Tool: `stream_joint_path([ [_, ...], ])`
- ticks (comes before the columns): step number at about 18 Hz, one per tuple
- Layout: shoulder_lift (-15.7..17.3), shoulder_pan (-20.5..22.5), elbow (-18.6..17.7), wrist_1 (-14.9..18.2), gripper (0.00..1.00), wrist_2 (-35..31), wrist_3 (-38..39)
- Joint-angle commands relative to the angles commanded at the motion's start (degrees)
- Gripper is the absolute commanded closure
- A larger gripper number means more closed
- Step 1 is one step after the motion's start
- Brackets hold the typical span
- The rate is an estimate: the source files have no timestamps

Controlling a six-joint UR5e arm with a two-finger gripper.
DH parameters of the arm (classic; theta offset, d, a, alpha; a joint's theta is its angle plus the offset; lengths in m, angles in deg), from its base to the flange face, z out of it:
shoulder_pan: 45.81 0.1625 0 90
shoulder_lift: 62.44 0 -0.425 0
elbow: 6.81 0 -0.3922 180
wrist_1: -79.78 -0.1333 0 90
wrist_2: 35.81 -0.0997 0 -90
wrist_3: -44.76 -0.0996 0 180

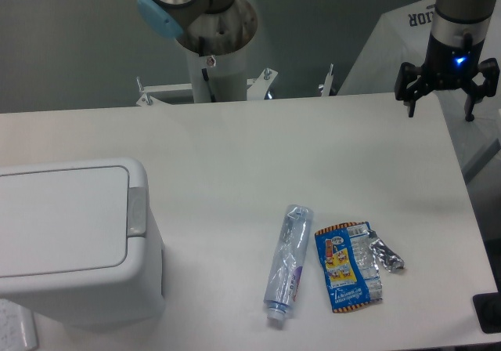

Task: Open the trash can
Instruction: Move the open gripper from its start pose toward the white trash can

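The trash can (pixel 74 237) is a large boxy white bin at the table's front left. Its flat white lid (pixel 59 219) lies shut, with a small grey push-latch (pixel 137 212) on its right edge. My gripper (pixel 441 106) hangs at the far right back corner of the table, far from the bin. Its two black fingers are spread apart and hold nothing.
A crushed clear plastic bottle (pixel 286 263) lies front centre. A blue snack wrapper (pixel 347 266) lies right of it, with a crumpled foil piece (pixel 386 255) beside that. The arm's base column (pixel 217 49) stands behind the table's back edge. The table's right edge runs below the gripper.
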Motion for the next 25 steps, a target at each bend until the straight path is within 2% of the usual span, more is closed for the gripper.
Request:
stream_joint_path([
  [7, 0.3, -0.4, -0.3, -0.3, 0.00, 0.1, 2.3],
  [11, 1.0, -2.2, -1.1, -0.2, 0.00, -0.1, 3.2],
  [13, 1.3, -3.6, -2.8, -0.3, 0.00, 0.4, 9.1],
  [15, 1.0, -6.4, -2.8, -0.4, 0.00, 0.2, 14.2],
  [20, 1.1, -8.6, -2.7, -1.0, 0.00, 1.1, 22.7],
  [23, 0.9, -9.9, -2.8, -3.7, 0.00, 4.3, 29.3],
  [25, 0.9, -10.1, -2.7, -4.2, 0.00, 7.7, 34.0],
])
